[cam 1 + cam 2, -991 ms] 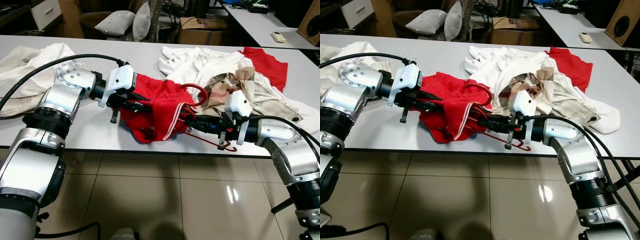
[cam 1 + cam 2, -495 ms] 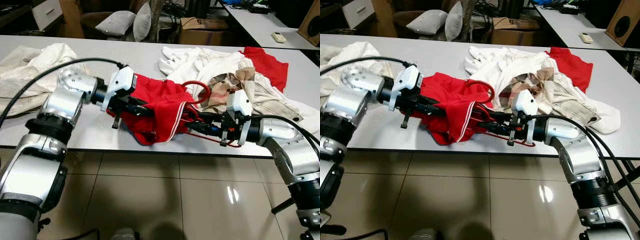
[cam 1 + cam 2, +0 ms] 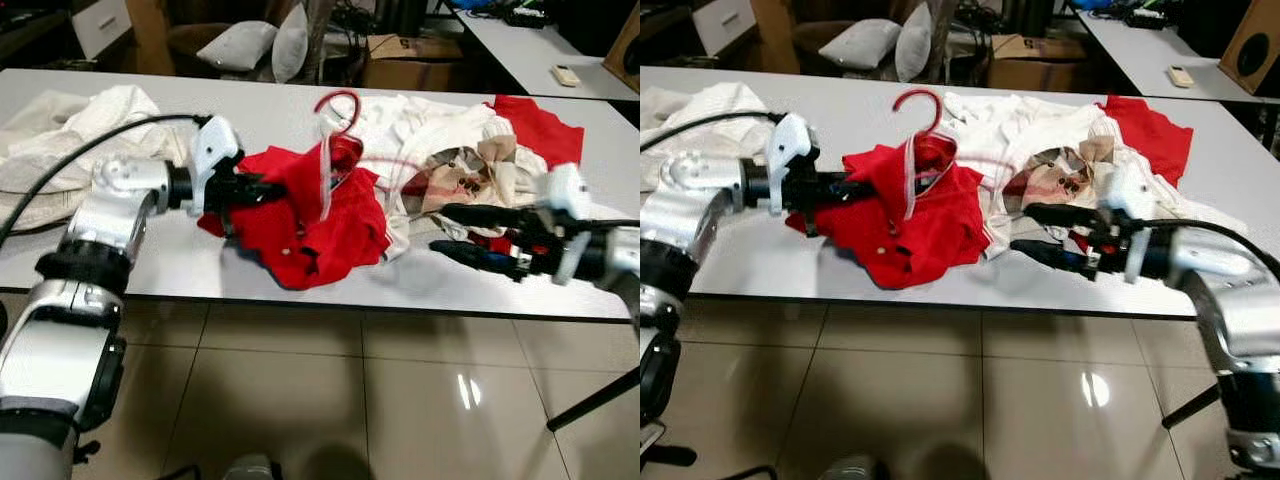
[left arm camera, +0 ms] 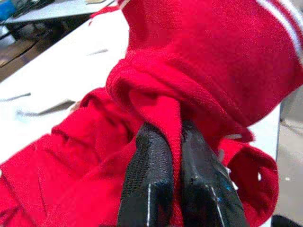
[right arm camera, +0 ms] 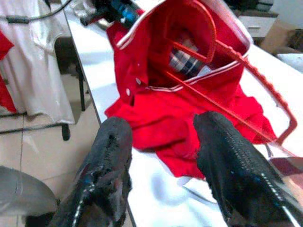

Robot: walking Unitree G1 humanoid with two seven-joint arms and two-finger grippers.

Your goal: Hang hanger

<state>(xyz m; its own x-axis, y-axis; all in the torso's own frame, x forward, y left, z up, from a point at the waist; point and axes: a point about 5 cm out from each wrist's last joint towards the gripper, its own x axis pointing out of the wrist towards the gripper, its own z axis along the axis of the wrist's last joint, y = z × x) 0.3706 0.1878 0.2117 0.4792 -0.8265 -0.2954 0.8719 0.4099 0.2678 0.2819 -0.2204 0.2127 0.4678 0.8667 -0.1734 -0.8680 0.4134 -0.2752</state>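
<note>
Grey table [image 3: 180, 275], heaped clothes [image 3: 470, 165], glossy tiled floor [image 3: 330, 400]

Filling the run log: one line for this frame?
left gripper: shut on red shirt | right gripper: open, off to the shirt's right | red hanger: only one end inside shirt, hook up | table

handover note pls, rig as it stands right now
Left claw: shut on a fold of the red shirt, near the table front edge.
Right claw: open, holding nothing, just right of the shirt, above the table edge.
Red hanger: only one end inside the shirt, hook sticking up through the collar.
Done: one hanger end looks threaded into the shirt.
Left: get the other end in, then lift by the hook and hang it. No rail in view; clothes pile lies behind.
</note>
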